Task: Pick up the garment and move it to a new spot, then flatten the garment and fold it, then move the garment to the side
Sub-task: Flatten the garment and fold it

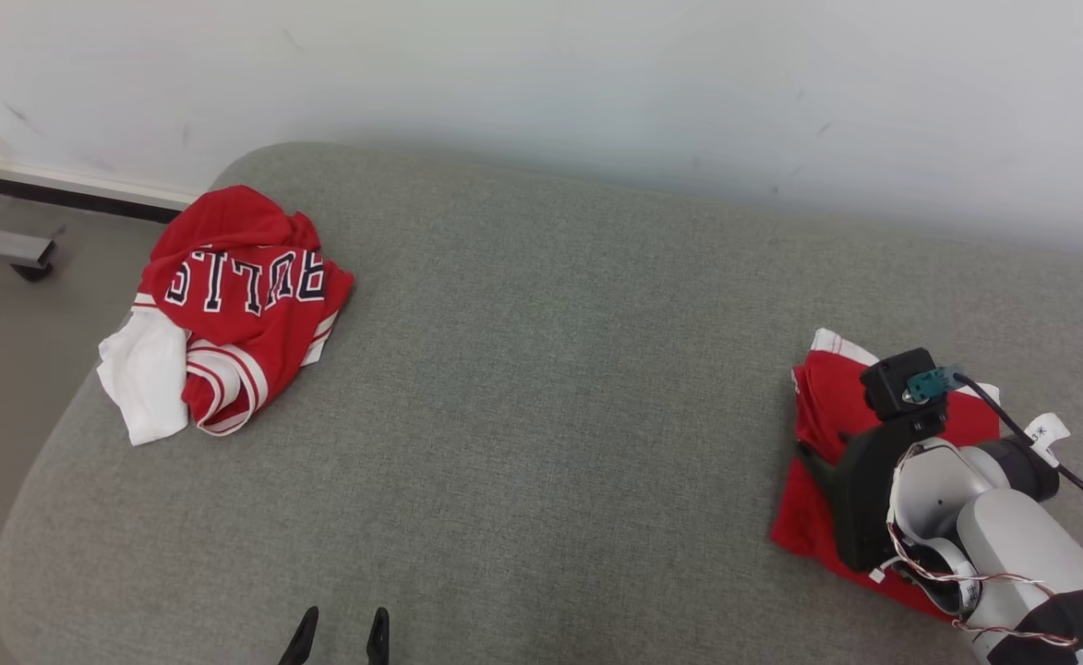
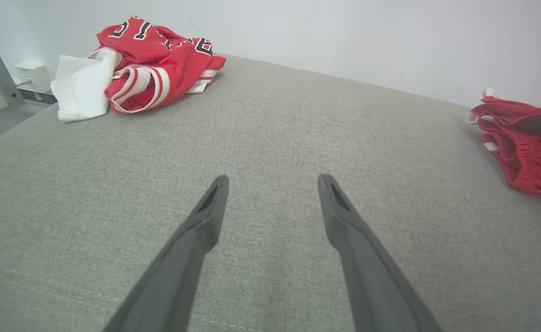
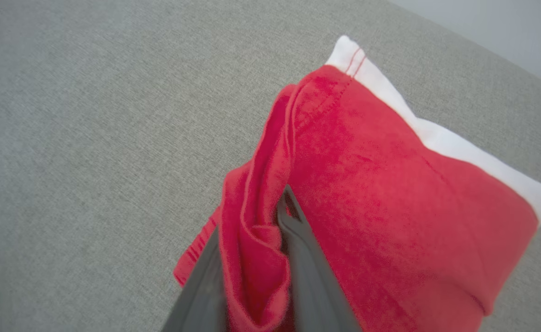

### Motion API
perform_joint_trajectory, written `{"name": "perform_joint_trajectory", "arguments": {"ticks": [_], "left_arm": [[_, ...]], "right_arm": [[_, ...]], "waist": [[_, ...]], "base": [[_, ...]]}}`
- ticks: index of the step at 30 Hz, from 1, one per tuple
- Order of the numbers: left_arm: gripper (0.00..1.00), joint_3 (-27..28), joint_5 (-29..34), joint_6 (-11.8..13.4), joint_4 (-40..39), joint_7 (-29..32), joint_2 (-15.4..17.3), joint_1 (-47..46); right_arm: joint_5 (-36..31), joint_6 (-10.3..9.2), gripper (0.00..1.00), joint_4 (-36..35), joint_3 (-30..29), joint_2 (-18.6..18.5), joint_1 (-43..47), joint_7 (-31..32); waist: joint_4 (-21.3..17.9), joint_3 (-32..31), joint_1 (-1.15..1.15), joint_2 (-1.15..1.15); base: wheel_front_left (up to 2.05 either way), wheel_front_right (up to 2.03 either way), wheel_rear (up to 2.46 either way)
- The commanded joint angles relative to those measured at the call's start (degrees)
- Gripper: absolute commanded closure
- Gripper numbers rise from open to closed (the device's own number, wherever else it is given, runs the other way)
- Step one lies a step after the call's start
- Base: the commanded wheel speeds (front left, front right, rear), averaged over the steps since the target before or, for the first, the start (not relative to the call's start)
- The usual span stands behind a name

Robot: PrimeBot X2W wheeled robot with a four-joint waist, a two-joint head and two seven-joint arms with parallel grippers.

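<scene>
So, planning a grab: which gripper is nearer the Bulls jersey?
Left. Left gripper is in front of the Bulls jersey; right gripper far across, at the folded red garment.

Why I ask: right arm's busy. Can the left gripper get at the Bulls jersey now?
Probably yes: the left gripper is open, and just grey cushion lies between it and the jersey.

Jersey (image 1: 236, 296) left, garment (image 1: 823, 411) right (on cushion (image 1: 541, 416))
</scene>
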Motion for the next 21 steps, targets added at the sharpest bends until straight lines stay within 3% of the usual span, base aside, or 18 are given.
{"name": "perform_joint_trajectory", "arguments": {"ticks": [1,9,18,19,20,21], "left_arm": [[0.0,0.2,0.0,0.1,0.1,-0.2,-0.1,0.1],[0.0,0.7,-0.2,0.2,-0.3,-0.2,-0.1,1.1],[0.0,0.1,0.0,0.1,-0.2,-0.2,-0.1,1.3],[0.0,0.0,0.0,0.1,-0.2,-0.2,-0.1,1.3],[0.0,0.0,0.1,0.0,-0.2,-0.2,-0.1,1.3],[0.0,0.0,0.1,0.0,-0.3,-0.2,-0.1,1.3]], "right_arm": [[1.1,-0.15,0.0,-0.8,0.1,0.1,-0.2,-0.8],[6.9,-0.15,0.0,-5.0,-6.7,-0.6,2.7,-7.8],[-2.0,-0.15,0.0,0.2,-15.9,-0.7,8.0,-14.8],[-3.2,-0.15,0.22,0.9,-16.2,-0.5,8.4,-15.4],[-4.3,-0.15,1.0,1.5,-16.4,-0.2,8.8,-15.8],[-5.2,-0.15,1.0,2.0,-16.3,0.2,9.1,-16.3]], "waist": [[-0.3,-0.3,0.0,0.0],[-1.5,-1.8,0.0,0.0],[-1.3,-2.2,0.0,0.0],[-1.2,-2.1,0.0,0.0],[-1.1,-2.0,0.0,0.0],[-1.0,-1.9,0.0,0.0]], "base": [[0.0,0.0,0.0],[0.0,0.0,0.0],[0.0,0.0,0.0],[0.0,0.0,0.0],[0.0,0.0,0.0],[0.0,0.0,0.0]]}}
